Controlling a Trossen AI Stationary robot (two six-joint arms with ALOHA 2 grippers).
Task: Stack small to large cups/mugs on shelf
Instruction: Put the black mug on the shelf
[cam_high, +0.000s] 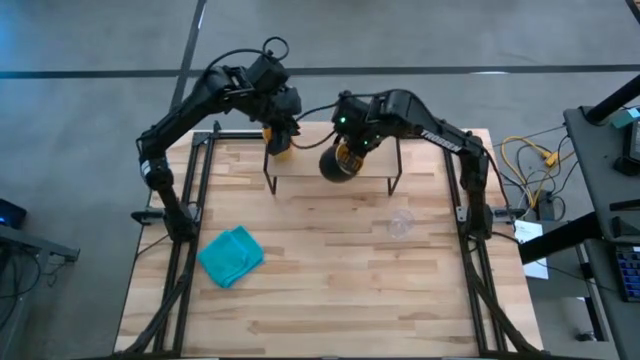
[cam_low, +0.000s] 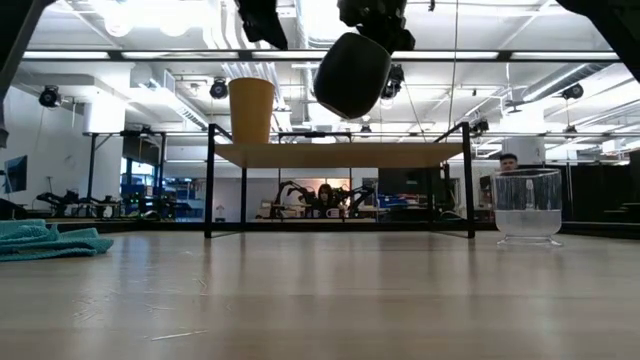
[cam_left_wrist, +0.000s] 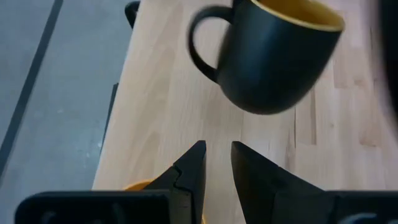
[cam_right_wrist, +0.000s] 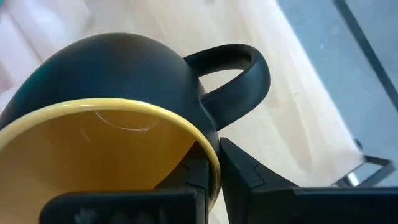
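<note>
While tilted, mug (cam_low: 352, 74) hangs above shelf (cam_low: 340, 154).

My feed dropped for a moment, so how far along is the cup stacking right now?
Done: the yellow-orange cup stands on the shelf, with the left gripper just above it. In hand: the right gripper grips the dark mug by its rim, tilted in the air above the shelf. Left: the clear glass sits on the table, untouched.

Robotics lab: ceiling spotlights (cam_low: 219, 89), other robot arms (cam_low: 300, 195), monitors (cam_low: 397, 183).
</note>
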